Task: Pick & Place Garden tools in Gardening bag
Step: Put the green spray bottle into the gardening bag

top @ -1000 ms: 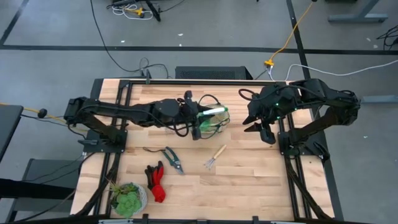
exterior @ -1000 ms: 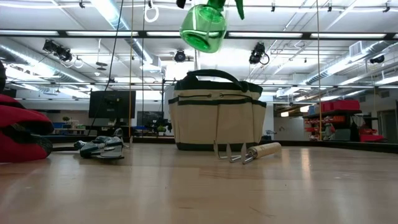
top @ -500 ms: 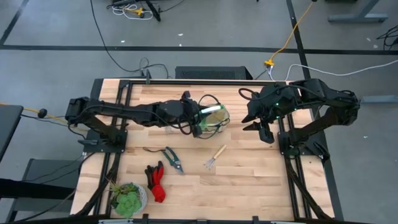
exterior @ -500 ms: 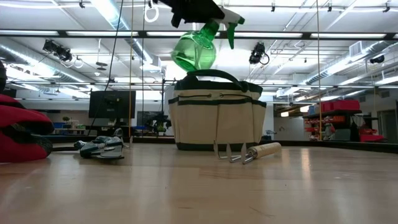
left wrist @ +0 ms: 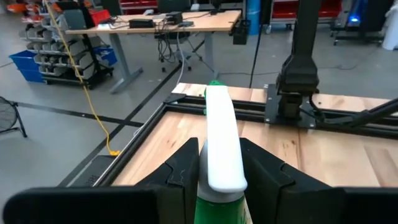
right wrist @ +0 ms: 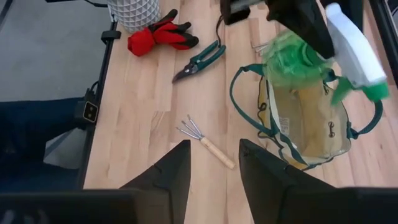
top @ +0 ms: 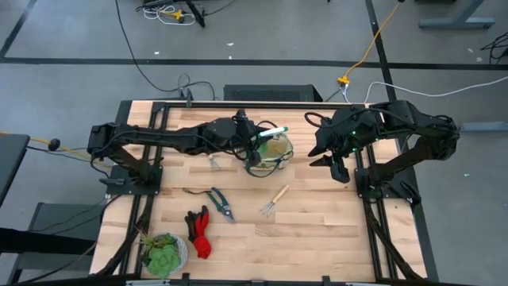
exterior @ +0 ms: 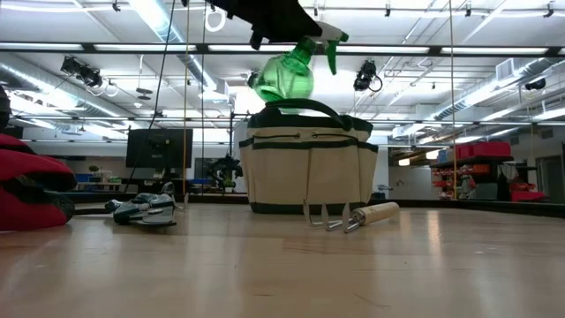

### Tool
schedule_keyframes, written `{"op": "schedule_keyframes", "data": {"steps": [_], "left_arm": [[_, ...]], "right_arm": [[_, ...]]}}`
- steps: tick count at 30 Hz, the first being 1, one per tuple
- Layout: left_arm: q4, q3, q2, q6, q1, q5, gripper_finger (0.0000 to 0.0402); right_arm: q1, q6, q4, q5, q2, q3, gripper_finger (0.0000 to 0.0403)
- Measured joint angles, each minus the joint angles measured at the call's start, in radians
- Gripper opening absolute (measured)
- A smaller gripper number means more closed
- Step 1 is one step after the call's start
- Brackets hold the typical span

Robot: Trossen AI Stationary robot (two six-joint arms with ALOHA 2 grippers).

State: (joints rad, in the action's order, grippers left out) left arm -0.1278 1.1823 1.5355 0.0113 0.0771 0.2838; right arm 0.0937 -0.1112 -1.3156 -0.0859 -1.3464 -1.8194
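Directly above the gardening bag (top: 273, 151), a green spray bottle (exterior: 284, 75) with a white handle is being held by the left end effector (top: 248, 140), whose fingers are closed on the bottle's white trigger head; in the left wrist view the white head is being gripped between the two dark fingers. The bottle is hanging just over the bag's open mouth and is being lowered towards it, so this placement is judged to be under way but unfinished.

Outside the bag, the pruning shears (top: 220, 202), the red-and-black gloves (top: 199, 233) and one wooden-handled hand fork (top: 275, 200) are lying on the table on the side of the bag nearer the potted plant (top: 163, 253), and a second small metal tool (top: 214, 162) is lying just beside the bag under the left arm. Four items are therefore judged to be left; the part of the bag's interior shown in the right wrist view is looking empty.

The right end effector (top: 333, 164) is being kept well apart from the bag, its fingers spread and holding nothing.

The table (top: 317, 230) is a pale wooden top framed by black rails. Beyond the bag, a large room with ceiling lights, benches, shelving and floor cables is being shown
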Motion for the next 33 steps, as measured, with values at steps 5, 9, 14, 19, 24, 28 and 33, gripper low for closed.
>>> {"op": "schedule_keyframes", "data": {"steps": [5, 9, 14, 19, 24, 28, 33], "left_arm": [[-0.031, -0.001, 0.032, 0.0, 0.012, 0.001, 0.0103], [-0.06, -0.001, 0.049, 0.0, 0.027, 0.002, 0.0104], [-0.071, -0.001, 0.069, -0.005, 0.036, 0.001, 0.0105], [-0.073, -0.001, 0.071, -0.005, 0.036, 0.001, 0.0106], [-0.097, -0.001, 0.055, 0.023, 0.025, -0.012, 0.0105], [-0.096, -0.001, 0.031, 0.027, 0.019, -0.027, 0.0105], [-0.096, 0.0, 0.018, 0.05, 0.012, -0.054, 0.0105]], "right_arm": [[0.0, 0.0, 0.007, 0.0, 0.0, 0.0, 0.0135], [0.0, 0.0, 0.008, 0.001, 0.0, 0.0, 0.0135], [0.0, 0.003, 0.008, 0.021, 0.0, 0.0, 0.0135], [0.0, 0.016, 0.008, 0.025, 0.0, 0.0, 0.0135], [0.0, 0.019, 0.023, 0.026, 0.0, 0.0, 0.0135], [0.0, 0.019, 0.025, 0.026, 0.0, 0.0, 0.0135], [0.0, 0.019, 0.039, 0.026, 0.0, 0.0, 0.0135]]}}
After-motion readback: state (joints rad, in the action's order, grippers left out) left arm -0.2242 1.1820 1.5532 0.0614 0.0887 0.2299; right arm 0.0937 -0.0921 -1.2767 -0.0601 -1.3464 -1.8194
